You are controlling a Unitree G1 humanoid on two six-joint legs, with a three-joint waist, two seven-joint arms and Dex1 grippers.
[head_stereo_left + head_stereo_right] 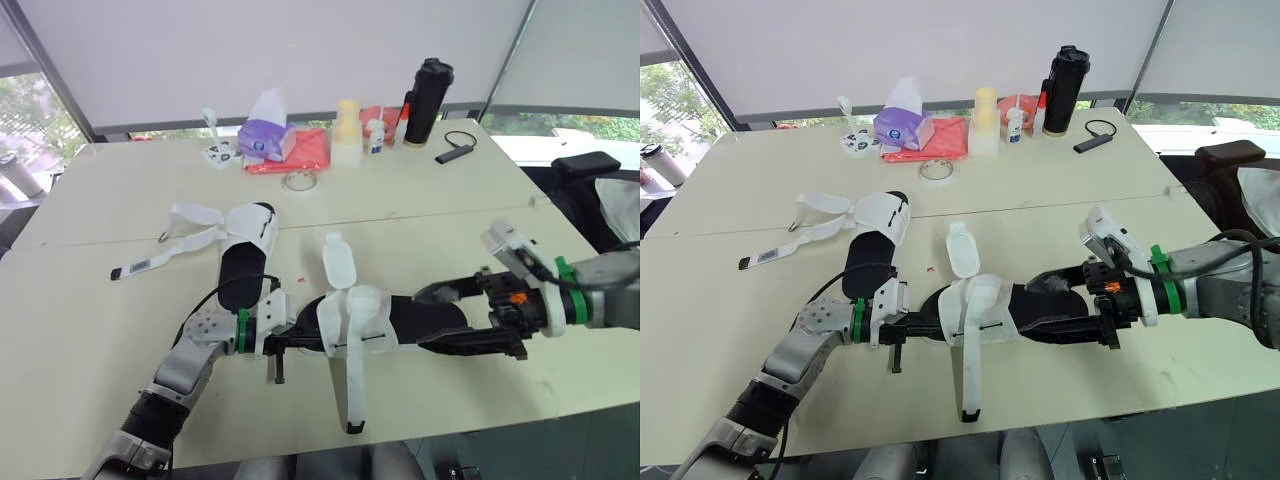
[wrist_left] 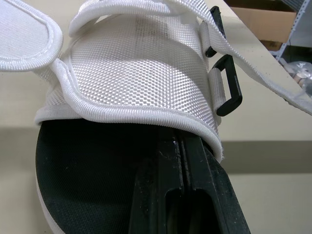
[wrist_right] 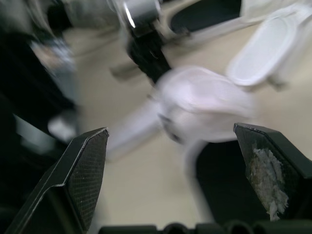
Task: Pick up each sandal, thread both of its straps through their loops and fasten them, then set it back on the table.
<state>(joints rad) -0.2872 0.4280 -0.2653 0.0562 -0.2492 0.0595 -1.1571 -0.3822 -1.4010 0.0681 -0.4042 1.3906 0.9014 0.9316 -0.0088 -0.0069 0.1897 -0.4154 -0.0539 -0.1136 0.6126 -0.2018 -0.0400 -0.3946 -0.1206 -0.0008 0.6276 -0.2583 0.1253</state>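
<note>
- Pale worktop (image 1: pixel 450 210): the near sandal (image 1: pixel 360 315) lies long axis left-right, strapped end left.
- Your left gripper (image 1: pixel 295 340) is closed under its strap; your right gripper (image 1: pixel 448 320) gapes wide above its right end.

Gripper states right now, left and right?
Left gripper: shut on the toe end of the black-soled sandal with white mesh straps.
Right gripper: open, fingers above that sandal's heel end, not clamping it.
</note>
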